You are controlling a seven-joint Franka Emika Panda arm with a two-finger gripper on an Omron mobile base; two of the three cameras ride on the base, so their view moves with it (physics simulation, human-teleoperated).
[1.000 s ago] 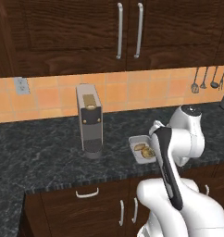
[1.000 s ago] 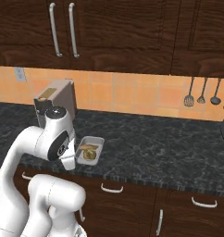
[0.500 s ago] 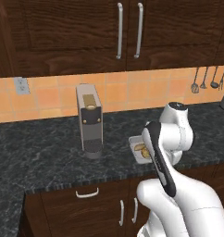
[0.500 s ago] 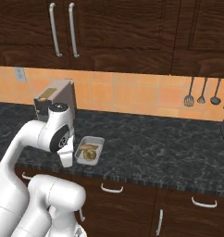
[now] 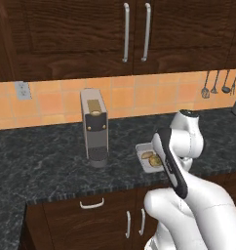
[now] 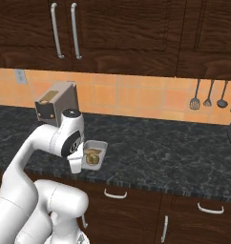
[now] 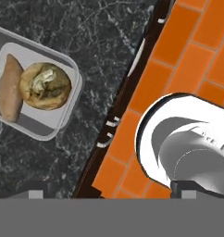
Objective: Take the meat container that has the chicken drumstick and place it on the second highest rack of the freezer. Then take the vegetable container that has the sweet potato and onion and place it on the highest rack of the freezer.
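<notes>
Over the last second the arm has swung a little toward the tray (image 6: 99, 143). Its wrist now hangs over the tray's near side, while the counter (image 5: 42, 161) and everything on it sit where they were, so the base has not driven. The gripper (image 7: 112, 192) points straight down with its jaws spread wide and nothing between them. In the hand view the tray lies off to the upper left, not under the fingertips. I read this as lining up over the vegetable container before a descent, with the grasp itself not yet begun.

The tray holds the sweet potato (image 7: 9, 88) and the onion (image 7: 44, 85), side by side and touching. Whether the drumstick's container is already shelved I cannot tell from here.

The tray sits just behind the counter's front edge, and beyond that edge is a drop to the orange floor (image 7: 192, 55). The hand is currently over that edge rather than over the tray, so it needs to shift inward along the counter before going down. Toward the wall from the tray there is bare stone. The coffee machine (image 5: 94, 127) stands near the tray on one side, apart from it, and the other side is open. There is free height above the tray for lifting it, up to the wall cabinets (image 5: 134, 29).
</notes>
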